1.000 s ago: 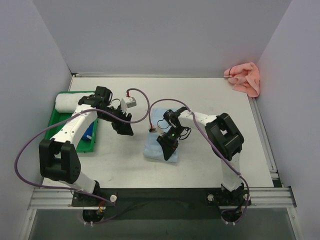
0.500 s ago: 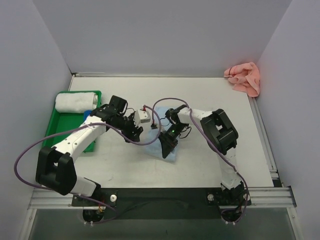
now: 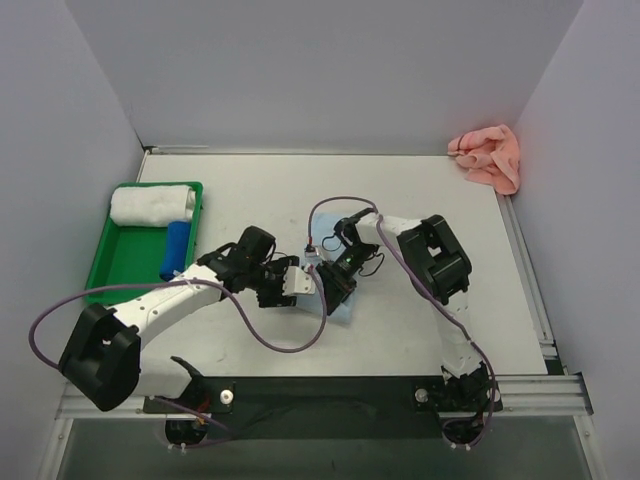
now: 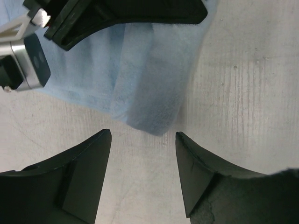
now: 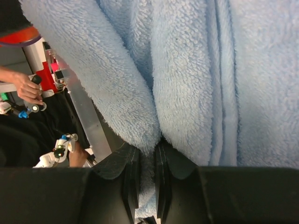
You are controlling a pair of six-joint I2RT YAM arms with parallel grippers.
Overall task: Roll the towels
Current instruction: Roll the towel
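Note:
The light blue towel (image 3: 344, 312) lies bunched in the middle of the table. My right gripper (image 3: 331, 290) is shut on a raised fold of it; in the right wrist view the plush cloth (image 5: 196, 70) is pinched between the jaws (image 5: 145, 151). My left gripper (image 3: 298, 286) stands open just left of it, low over the table. In the left wrist view a folded corner of the towel (image 4: 149, 93) ends just beyond the fingertips (image 4: 142, 136), with nothing between them. The salmon pink towel (image 3: 488, 156) sits crumpled in the far right corner.
A green tray (image 3: 125, 270) at the left holds a white rolled towel (image 3: 150, 204) and a dark blue roll (image 3: 176, 250). Purple cables loop off both arms. Walls close in the table at the back and sides.
My left arm has swung from beside the tray to the blue towel's left edge, its gripper staying open. The right gripper kept its hold, and the towel shifted only slightly.

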